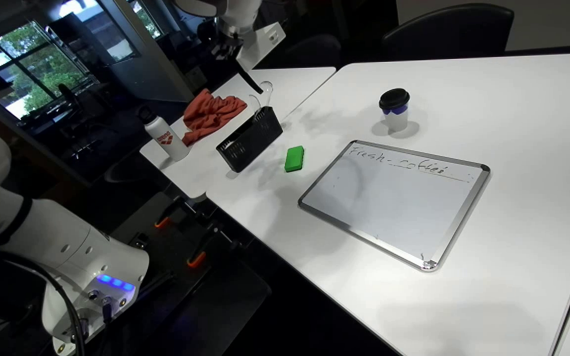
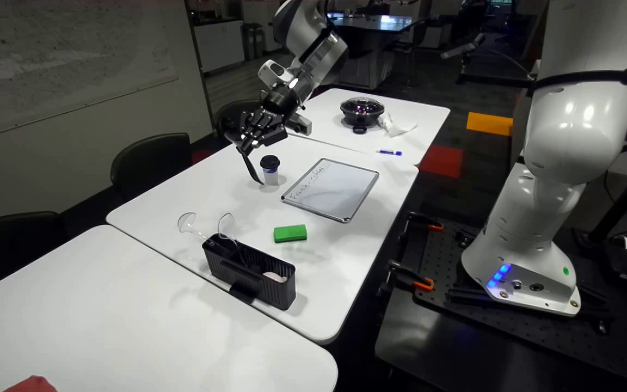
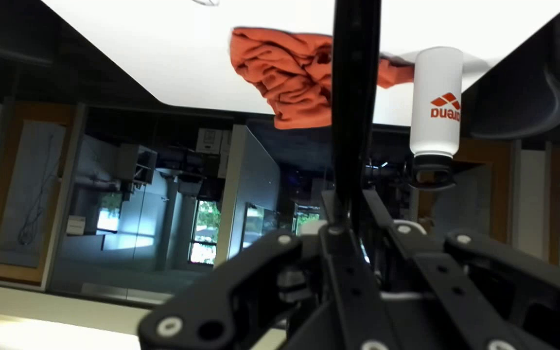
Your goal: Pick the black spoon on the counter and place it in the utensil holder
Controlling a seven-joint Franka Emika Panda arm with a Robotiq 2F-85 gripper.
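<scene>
The black spoon shows as a slender dark shape pointing down from my gripper in both exterior views. My gripper is shut on one end of it and holds it in the air above the white counter. In the wrist view the spoon runs up between the fingertips. The utensil holder is a black slotted box standing on the counter. Clear utensils stick out of one end. In an exterior view the spoon's lower tip appears just above that end.
A green block lies beside the holder. A whiteboard, a lidded cup, an orange-red cloth and a white bottle are on the tables. A black pot stands farther off.
</scene>
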